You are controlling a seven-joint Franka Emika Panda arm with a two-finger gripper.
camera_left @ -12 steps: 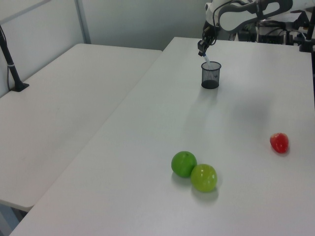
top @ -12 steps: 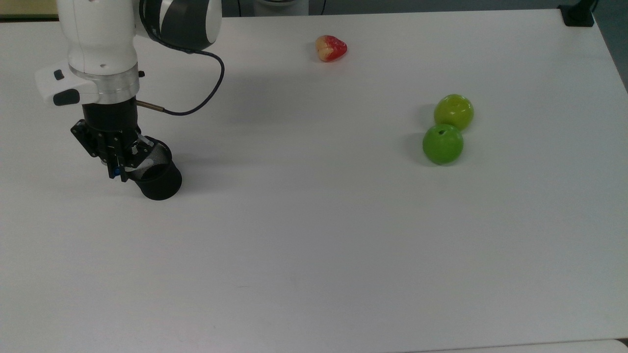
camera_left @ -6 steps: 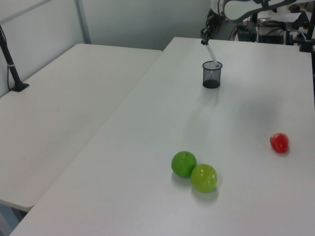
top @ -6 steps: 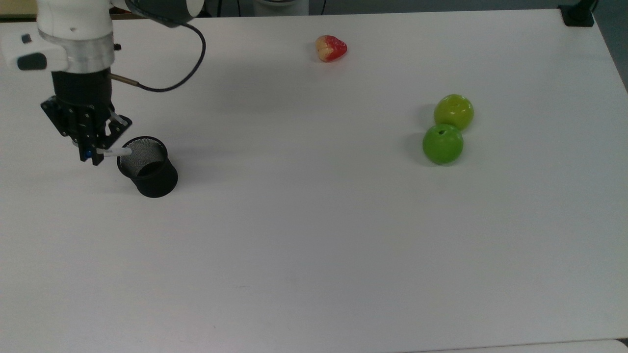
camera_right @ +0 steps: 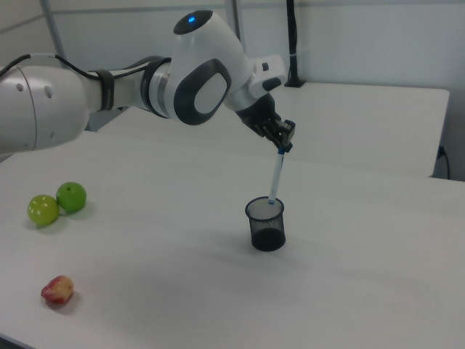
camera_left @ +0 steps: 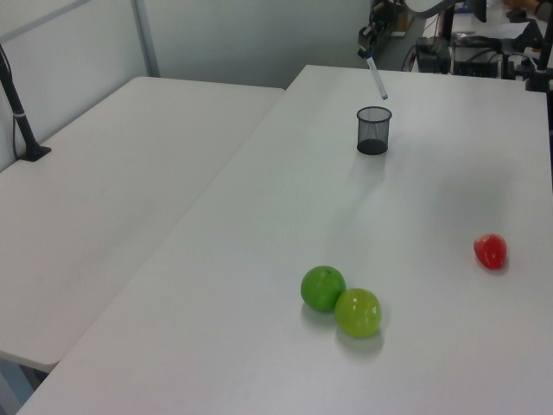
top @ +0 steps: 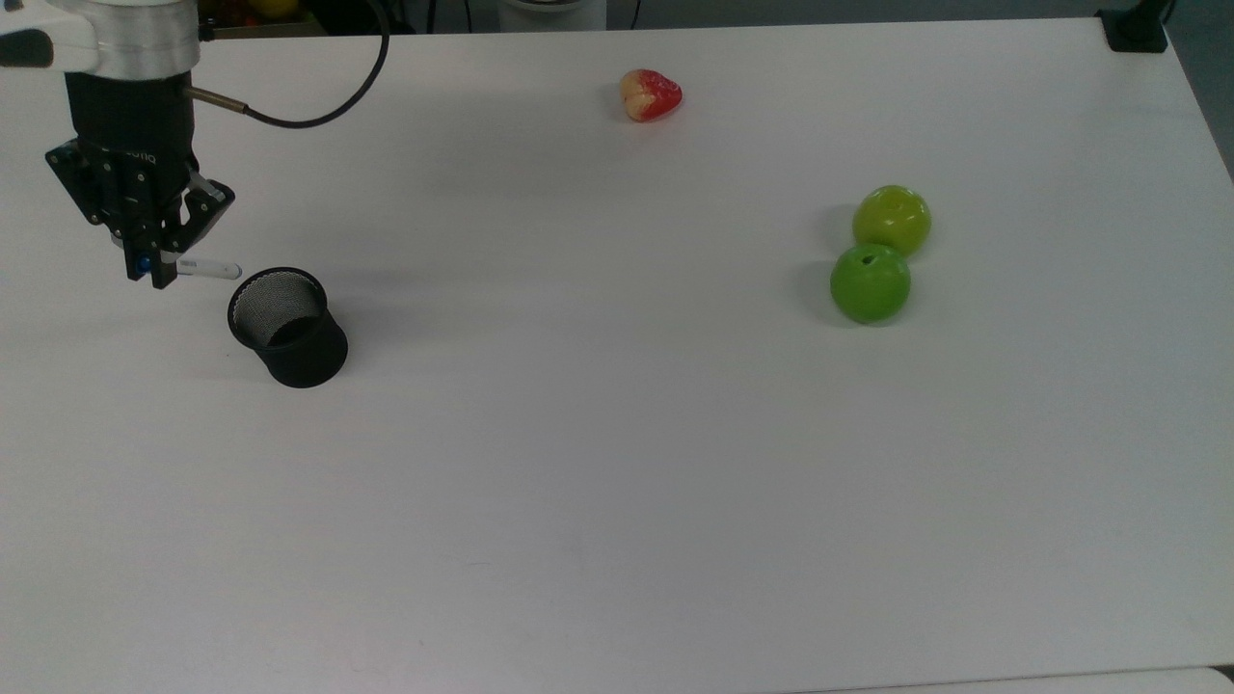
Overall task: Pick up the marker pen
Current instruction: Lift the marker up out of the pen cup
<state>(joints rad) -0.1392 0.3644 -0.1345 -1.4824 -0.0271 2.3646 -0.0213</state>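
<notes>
Gripper (top: 154, 268) is clamped on the blue cap end of the marker pen (camera_right: 276, 177), which hangs tilted, its lower tip just above the mesh cup (camera_right: 266, 223) on the table (top: 617, 434). Probably light, stiff and slick-barrelled, so an end grip may let it pivot; nearer mid-barrel looks steadier.

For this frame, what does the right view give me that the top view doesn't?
Right view alone: the arm's white and grey links, and the marker pen hanging tilted from the gripper, its lower tip at the rim of the mesh cup. Top view alone: down into the cup, and the pen held beside the cup's rim. Both: the gripper shut on the pen, two green apples touching, and a red fruit.
</notes>
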